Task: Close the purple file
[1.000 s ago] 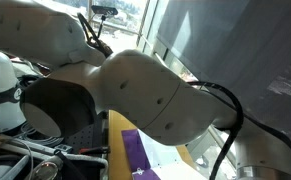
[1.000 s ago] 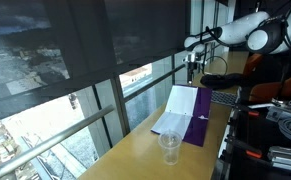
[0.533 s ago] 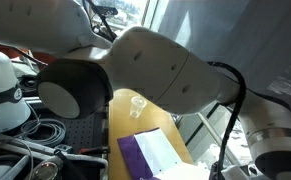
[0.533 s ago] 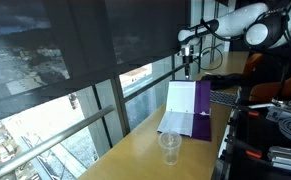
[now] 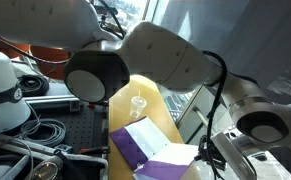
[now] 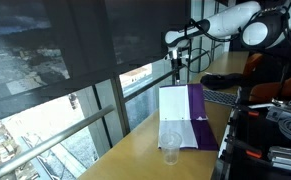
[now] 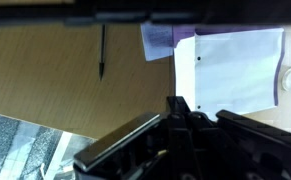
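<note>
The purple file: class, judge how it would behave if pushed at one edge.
Likely floppy: the purple file is thin, so its cover may bend rather than lift stiffly. Probably light; on the smooth wooden table it might slide.

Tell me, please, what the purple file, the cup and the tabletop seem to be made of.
Purple file: likely thin plastic or coated card, smooth and evenly coloured, with white paper pages inside. Cup: probably clear plastic, since it is see-through. Tabletop: wood or wood-look laminate, tan and matte.
</note>
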Available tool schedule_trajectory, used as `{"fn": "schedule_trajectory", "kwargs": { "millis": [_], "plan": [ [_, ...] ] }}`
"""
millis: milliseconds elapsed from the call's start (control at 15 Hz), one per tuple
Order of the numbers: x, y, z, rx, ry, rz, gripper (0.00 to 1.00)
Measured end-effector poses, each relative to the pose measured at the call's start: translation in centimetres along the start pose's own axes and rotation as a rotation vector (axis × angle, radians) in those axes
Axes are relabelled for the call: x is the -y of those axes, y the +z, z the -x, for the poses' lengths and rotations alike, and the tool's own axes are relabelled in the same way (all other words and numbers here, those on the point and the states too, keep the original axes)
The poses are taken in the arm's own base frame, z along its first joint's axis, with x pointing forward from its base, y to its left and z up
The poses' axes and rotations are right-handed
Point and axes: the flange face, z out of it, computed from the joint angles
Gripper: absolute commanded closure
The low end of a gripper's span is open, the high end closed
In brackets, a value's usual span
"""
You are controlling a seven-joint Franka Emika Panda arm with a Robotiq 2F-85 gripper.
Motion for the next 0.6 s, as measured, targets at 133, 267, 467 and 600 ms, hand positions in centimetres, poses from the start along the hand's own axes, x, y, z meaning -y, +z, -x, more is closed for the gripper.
{"fn": "schedule_trajectory", "kwargs": {
  "millis": [133, 267, 467, 600],
  "plan": [
    [2.2, 0.5, -1.9, 0.027, -0.036, 0.001, 1.0],
    [4.0, 0.7, -3.4, 0.039, -0.066, 0.005, 1.0],
    [5.7, 0.2, -4.5, 0.046, -0.091, 0.008, 1.0],
    [6.5, -0.4, -4.9, 0.052, -0.103, 0.006, 1.0]
  ]
}}
